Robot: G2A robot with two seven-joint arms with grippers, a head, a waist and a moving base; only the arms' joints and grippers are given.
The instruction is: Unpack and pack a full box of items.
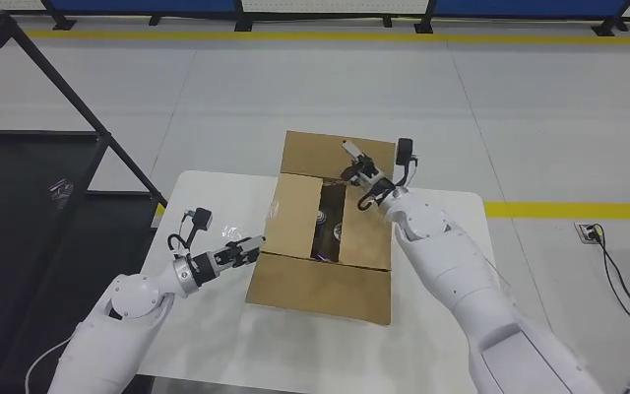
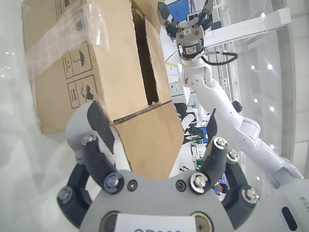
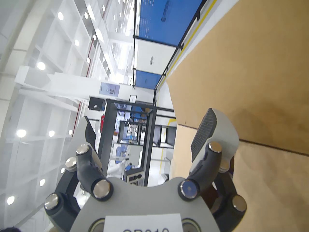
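A brown cardboard box stands in the middle of the white table with its top flaps spread. Dark items show through the gap between the flaps. My left gripper is at the box's near left corner. In the left wrist view this left gripper is open, its fingers either side of the front flap's edge. My right gripper hovers over the far flap. It is open, one pad close beside the cardboard. The left wrist view also shows the right gripper.
Clear tape hangs loose on the box's left side. A black metal frame stands off the table's left edge. Bare table lies to the left of and in front of the box.
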